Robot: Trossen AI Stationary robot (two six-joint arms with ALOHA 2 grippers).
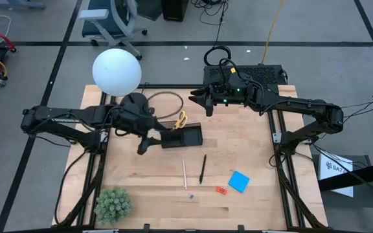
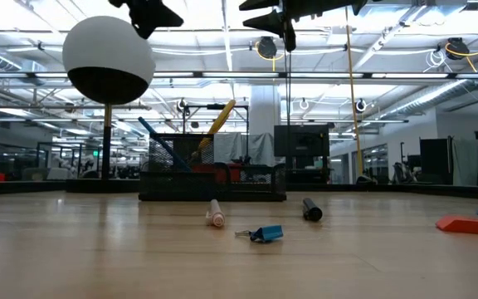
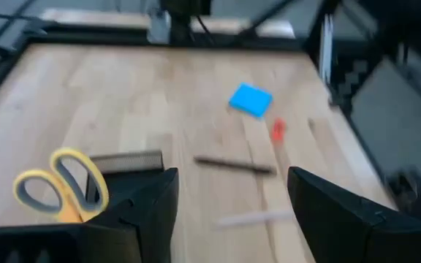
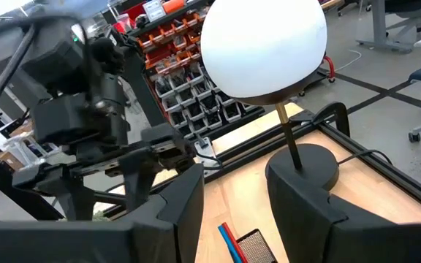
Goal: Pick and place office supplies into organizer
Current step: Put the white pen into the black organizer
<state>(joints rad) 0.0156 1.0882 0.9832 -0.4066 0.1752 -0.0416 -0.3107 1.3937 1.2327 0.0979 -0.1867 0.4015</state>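
A white globe lamp (image 1: 116,71) stands at the table's (image 1: 251,129) far-left corner, a green plant (image 1: 113,204) at near-left.

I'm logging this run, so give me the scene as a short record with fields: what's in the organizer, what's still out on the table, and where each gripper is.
organizer: black tray, mid-table
in organizer: yellow-handled scissors; blue and red pens
loose on table: pale pen, black pen, blue note pad, red-orange piece, small blue piece
left gripper: open, empty, raised above the organizer's left side
right gripper: raised behind the organizer, holding nothing
other: globe lamp, green plant
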